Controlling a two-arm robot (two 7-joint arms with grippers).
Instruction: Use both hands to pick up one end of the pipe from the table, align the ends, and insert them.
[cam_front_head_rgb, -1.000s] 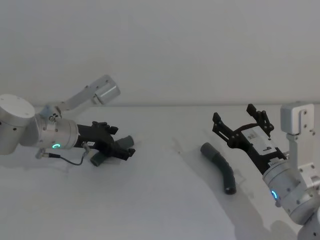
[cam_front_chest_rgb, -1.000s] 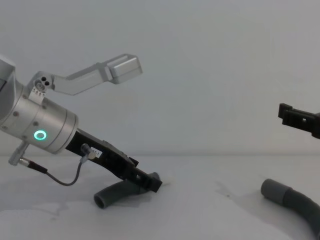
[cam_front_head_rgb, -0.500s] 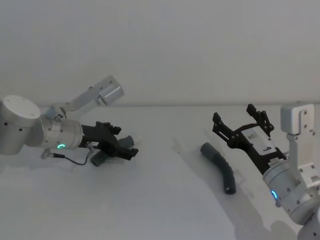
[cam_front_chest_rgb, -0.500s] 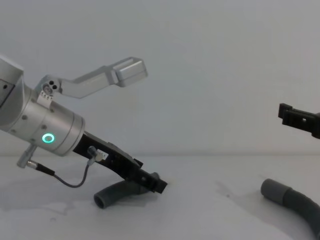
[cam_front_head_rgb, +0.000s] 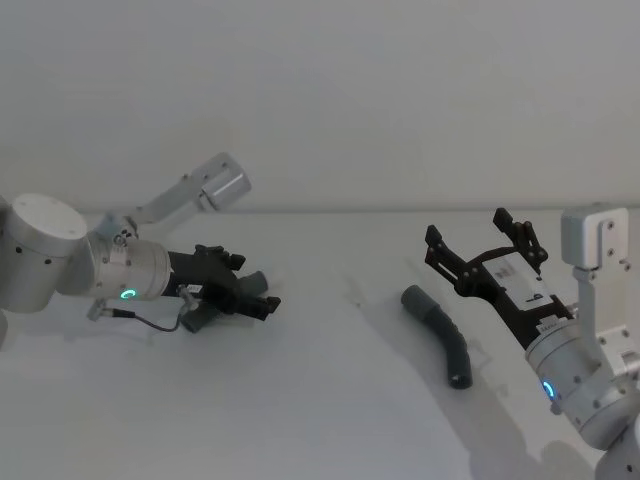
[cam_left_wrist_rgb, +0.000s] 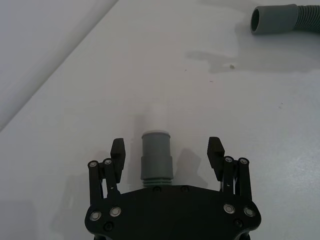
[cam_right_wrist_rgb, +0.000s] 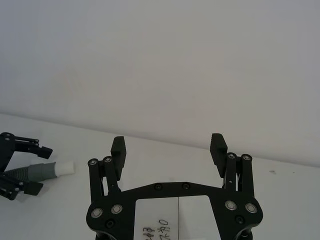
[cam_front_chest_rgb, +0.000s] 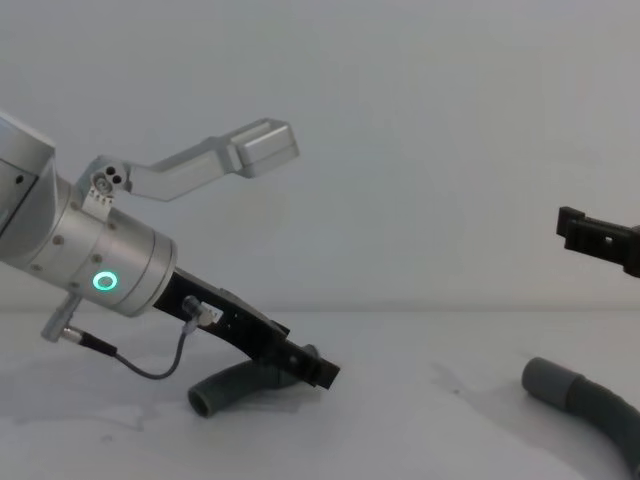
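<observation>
Left black gripper (cam_left_wrist_rgb: 167, 148) has crept forward, jaws apart, straddling the cuff (cam_left_wrist_rgb: 156, 150) of the short ribbed dark-grey hose (cam_front_chest_rgb: 225, 388); I'd close next. Right gripper (cam_right_wrist_rgb: 168, 144) unmoved, spread wide.

Open table (cam_front_head_rgb: 330, 400) lies between short pipe piece (cam_front_chest_rgb: 225, 385) and longer piece (cam_front_head_rgb: 447, 337) — well apart.

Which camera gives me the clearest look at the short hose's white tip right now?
Left wrist view: the white tip projects from the cuff between the left gripper's open fingers. The right wrist view shows it small and distant. In head and chest views it is indistinct at the left gripper.
</observation>
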